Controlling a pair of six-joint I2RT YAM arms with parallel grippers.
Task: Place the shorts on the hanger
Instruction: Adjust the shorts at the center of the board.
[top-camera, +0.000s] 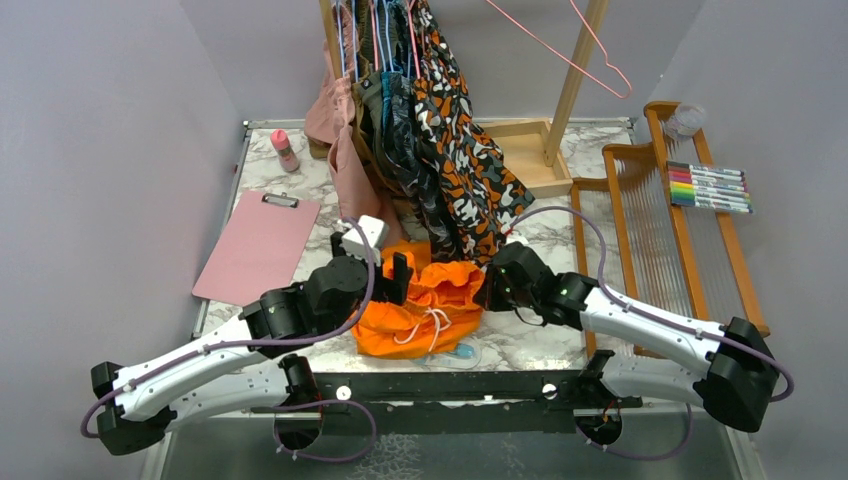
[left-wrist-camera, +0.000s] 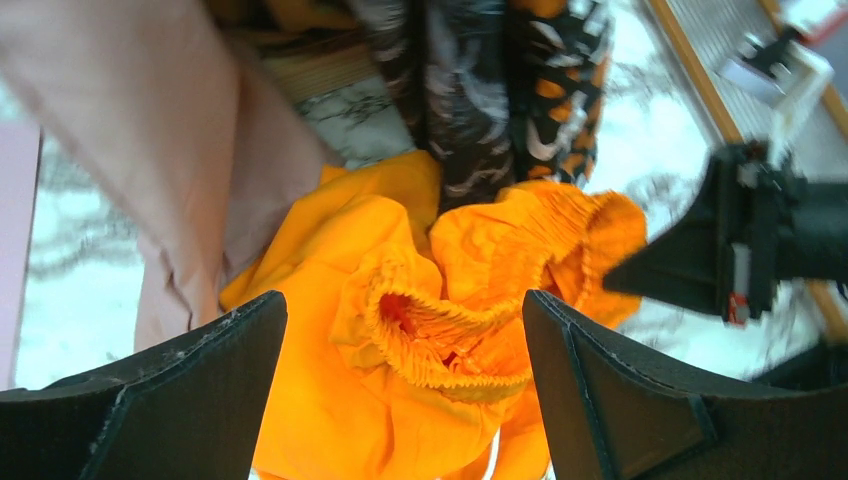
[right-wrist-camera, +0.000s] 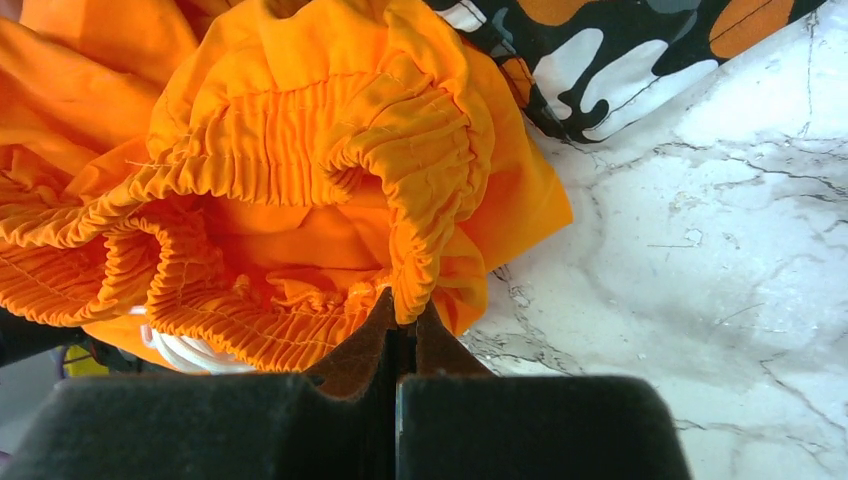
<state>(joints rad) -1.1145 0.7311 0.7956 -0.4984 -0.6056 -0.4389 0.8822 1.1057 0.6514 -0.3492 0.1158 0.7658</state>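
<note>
The marble table (top-camera: 540, 340) carried the shorts (top-camera: 430, 305), which lay crumpled at centre frame in the top view, just below the hanging patterned garment (top-camera: 450, 160). The hanger (top-camera: 556, 50) hung at upper right of that view, well apart from the shorts. The left gripper (left-wrist-camera: 405, 345) stood with its fingers (left-wrist-camera: 200, 385) spread wide on either side of the bunched waistband of the shorts (left-wrist-camera: 420, 330), and no contact could be confirmed. The right gripper (right-wrist-camera: 400, 315) was closed at bottom centre of its wrist view, pinching a fold of the shorts' (right-wrist-camera: 280, 200) elastic waistband between its tips.
</note>
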